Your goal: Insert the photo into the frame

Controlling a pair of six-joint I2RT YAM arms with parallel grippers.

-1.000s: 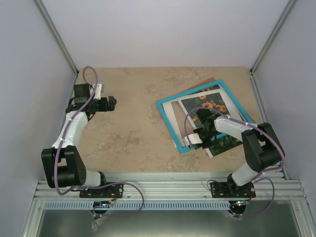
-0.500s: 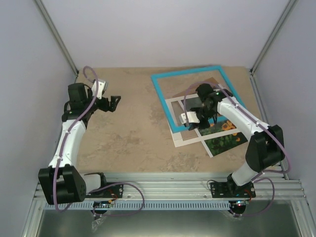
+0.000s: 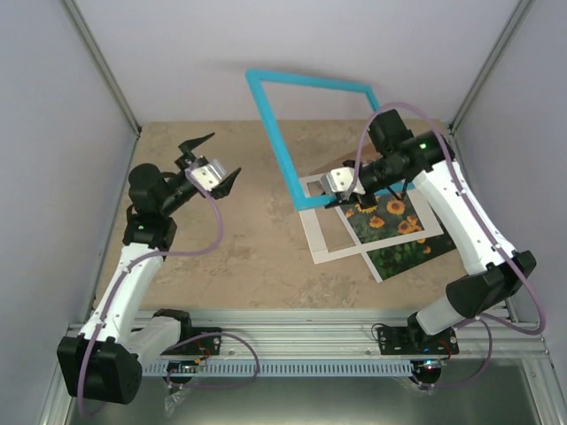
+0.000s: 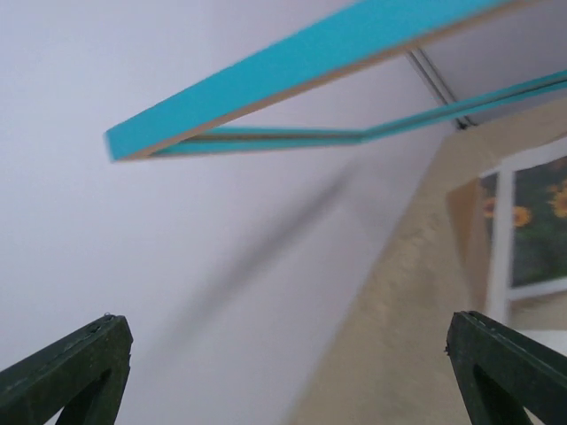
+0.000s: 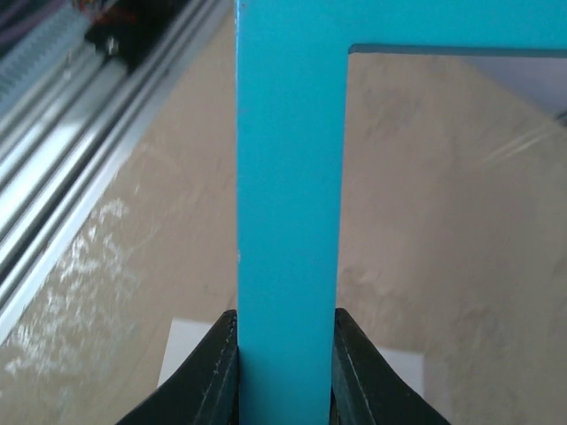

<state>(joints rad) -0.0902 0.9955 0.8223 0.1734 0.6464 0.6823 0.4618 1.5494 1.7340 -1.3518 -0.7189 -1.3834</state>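
**Frame up, mat and photo beneath**

The frame hangs tilted over the table's right half, its near edge in the right gripper. Under it, the mat lies partly over the photo. The left gripper hovers well to the left.

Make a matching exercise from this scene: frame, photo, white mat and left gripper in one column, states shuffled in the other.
1 frame
2 photo
3 white mat
4 left gripper

A open, holding nothing
B flat on the table, partly covered
C raised in the air, clamped by the right gripper
D lying over the photo

Pairs: 1-C, 2-B, 3-D, 4-A
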